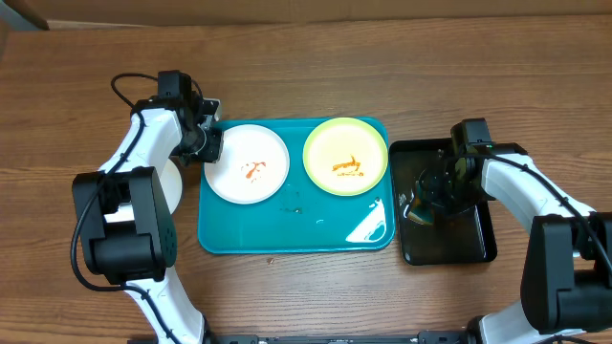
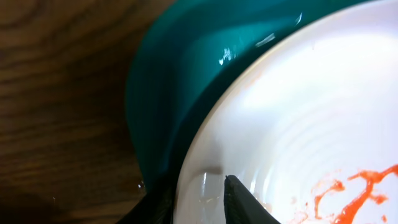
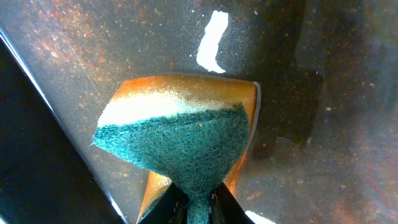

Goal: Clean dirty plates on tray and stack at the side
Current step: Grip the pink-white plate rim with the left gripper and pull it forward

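On the teal tray [image 1: 296, 229] lie a white plate [image 1: 247, 163] with red sauce smears on the left and a cream plate with a green rim [image 1: 345, 156] with orange sauce on the right. A second white plate [image 1: 173, 187] lies on the table left of the tray, partly hidden by my left arm. My left gripper [image 1: 212, 143] is part open around the far-left rim of the smeared white plate [image 2: 298, 124], one finger inside and one under the rim [image 2: 199, 194]. My right gripper [image 1: 426, 196] is shut on a green-and-yellow sponge [image 3: 180, 143] over the black tray.
A smaller black tray [image 1: 469, 239] sits right of the teal tray; its wet bottom fills the right wrist view [image 3: 311, 155]. A few drops or crumbs lie on the teal tray's bare front part. The wooden table [image 1: 306, 76] surrounds both trays.
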You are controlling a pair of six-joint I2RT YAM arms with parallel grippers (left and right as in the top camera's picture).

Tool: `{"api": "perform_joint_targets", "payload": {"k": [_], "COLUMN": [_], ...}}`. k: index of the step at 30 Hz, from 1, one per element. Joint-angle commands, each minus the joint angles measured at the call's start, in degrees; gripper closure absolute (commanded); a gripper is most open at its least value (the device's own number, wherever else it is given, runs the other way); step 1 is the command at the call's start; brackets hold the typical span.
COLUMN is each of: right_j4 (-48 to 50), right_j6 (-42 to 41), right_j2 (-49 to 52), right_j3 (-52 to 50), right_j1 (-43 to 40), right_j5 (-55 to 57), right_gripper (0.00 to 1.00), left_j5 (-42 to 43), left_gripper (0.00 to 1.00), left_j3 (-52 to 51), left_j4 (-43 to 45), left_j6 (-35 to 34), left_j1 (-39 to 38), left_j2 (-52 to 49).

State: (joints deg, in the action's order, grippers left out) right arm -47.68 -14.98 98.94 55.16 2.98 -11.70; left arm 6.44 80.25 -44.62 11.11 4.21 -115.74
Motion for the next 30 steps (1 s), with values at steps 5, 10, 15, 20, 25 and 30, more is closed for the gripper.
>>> {"api": "perform_joint_targets", "payload": {"k": [5, 10, 15, 20, 25, 30], "right_j4": [-1.05, -1.29, -1.73, -1.66, -2.56, -10.01], "right_j6": [0.07, 0.07, 0.07, 0.07, 0.04, 0.07], "right_j2": [0.09, 0.09, 0.09, 0.09, 0.09, 0.07], "right_j3": [-1.53, -1.53, -1.53, -1.53, -1.05, 4.94], "right_j1": [0.04, 0.04, 0.04, 0.04, 0.04, 0.04], "right_j5": [0.70, 0.70, 0.74, 0.74, 0.48, 0.07], "right_gripper": [0.87, 0.87, 0.87, 0.86, 0.96, 0.96], "left_j5": [0.70, 3.63, 5.22, 5.25, 5.22, 5.20], "left_gripper": [0.71, 0.76, 0.86, 0.92, 0.96, 0.96], "left_j3": [0.35, -1.14, -3.85, -6.40, -7.15, -7.15], "left_j4": [-4.22, -5.46, -5.49, -5.62, -7.63, -10.75], "left_j6": [-1.95, -4.92, -5.97, -6.47, -6.54, -8.20], "left_j1": [-0.17, -1.05, -2.40, -4.04, -4.59, -4.57], "left_j2": [-0.74, -0.74, -0.74, -0.74, -0.74, -0.74]}}
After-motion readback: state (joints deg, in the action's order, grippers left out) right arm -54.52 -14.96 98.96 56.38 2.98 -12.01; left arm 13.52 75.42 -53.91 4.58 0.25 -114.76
